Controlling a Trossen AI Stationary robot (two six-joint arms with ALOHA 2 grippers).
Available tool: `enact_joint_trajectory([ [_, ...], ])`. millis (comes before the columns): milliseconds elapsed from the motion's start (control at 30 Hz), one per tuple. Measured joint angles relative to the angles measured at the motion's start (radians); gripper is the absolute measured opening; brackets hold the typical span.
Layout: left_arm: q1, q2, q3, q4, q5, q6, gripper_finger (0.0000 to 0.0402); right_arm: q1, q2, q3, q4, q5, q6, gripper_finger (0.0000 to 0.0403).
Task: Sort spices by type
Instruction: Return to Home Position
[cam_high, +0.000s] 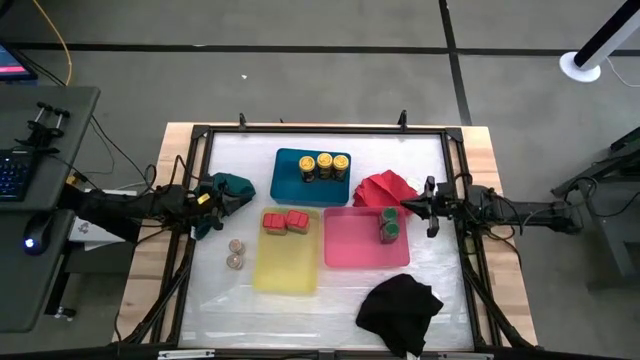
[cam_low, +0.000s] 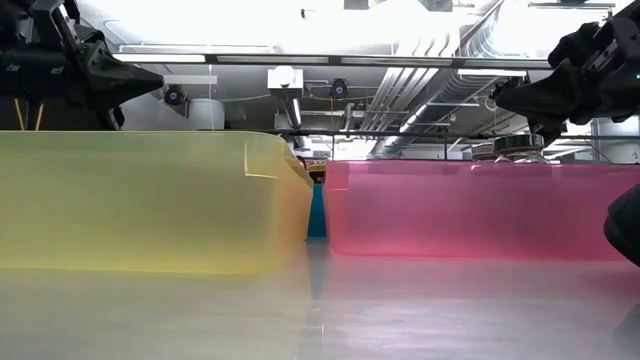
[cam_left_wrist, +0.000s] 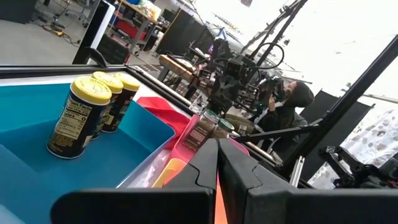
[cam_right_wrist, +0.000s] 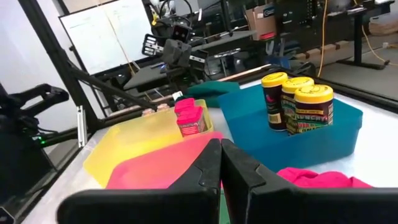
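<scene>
Three yellow-lidded jars (cam_high: 325, 165) (cam_left_wrist: 84, 115) (cam_right_wrist: 298, 102) stand in the blue tray (cam_high: 290, 185). Two red square-lidded jars (cam_high: 285, 221) (cam_right_wrist: 189, 118) stand at the far end of the yellow tray (cam_high: 287, 265). Two green-lidded jars (cam_high: 388, 226) (cam_left_wrist: 208, 127) stand in the pink tray (cam_high: 355, 245). Two silvery-lidded jars (cam_high: 235, 253) stand on the table left of the yellow tray. My left gripper (cam_high: 222, 203) (cam_left_wrist: 217, 165) is shut and hovers left of the yellow tray's far end. My right gripper (cam_high: 408, 208) (cam_right_wrist: 221, 162) is shut and hovers just right of the pink tray's far corner.
A green cloth (cam_high: 232, 187) lies by the left gripper, a red cloth (cam_high: 385, 187) beyond the pink tray, and a black cloth (cam_high: 400, 308) near the near edge. A black frame (cam_high: 320, 130) rims the table. In the low view the yellow tray (cam_low: 140, 200) and pink tray (cam_low: 480, 210) fill the foreground.
</scene>
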Motion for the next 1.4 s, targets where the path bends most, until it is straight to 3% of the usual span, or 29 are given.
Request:
enact_joint_trajectory([
  [367, 0.0, 0.0, 0.0, 0.0, 0.0, 0.0, 0.0001, 0.0, 0.0, 0.0, 0.001, 0.0, 0.056, 0.0],
  [533, 0.0, 0.0, 0.0, 0.0, 0.0, 0.0, 0.0001, 0.01, -0.062, 0.0, 0.002, -0.005, 0.055, 0.0],
  [1400, 0.0, -0.018, 0.0, 0.0, 0.0, 0.017, 0.0001, 0.01, -0.057, 0.0, 0.0, -0.007, 0.056, 0.0001],
])
